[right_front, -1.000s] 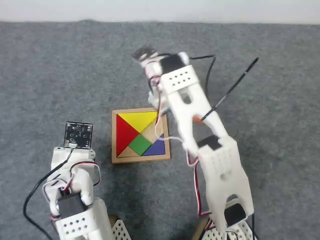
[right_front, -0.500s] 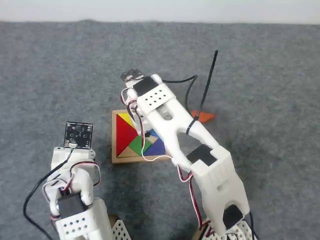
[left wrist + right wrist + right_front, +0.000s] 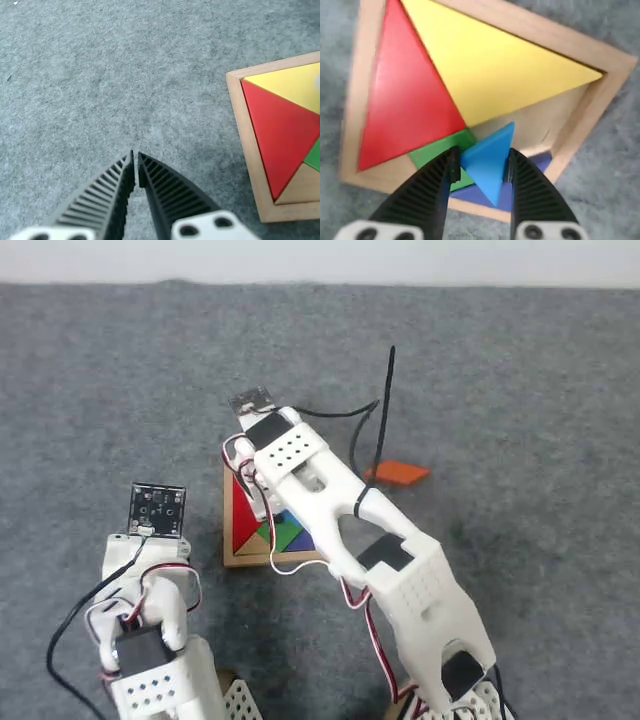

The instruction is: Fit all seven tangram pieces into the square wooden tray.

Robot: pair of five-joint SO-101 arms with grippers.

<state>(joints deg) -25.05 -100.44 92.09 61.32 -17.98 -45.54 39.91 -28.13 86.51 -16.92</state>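
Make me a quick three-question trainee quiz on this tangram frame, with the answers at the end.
1. True or false: the left gripper is shut on a tangram piece.
2. What does the right gripper hold above the wooden tray? A: nothing. B: the light blue triangle. C: a pen.
3. What colour is the loose piece lying on the carpet outside the tray?

Key: 1 false, it is shut on nothing, over bare carpet. 2 B. 3 orange.
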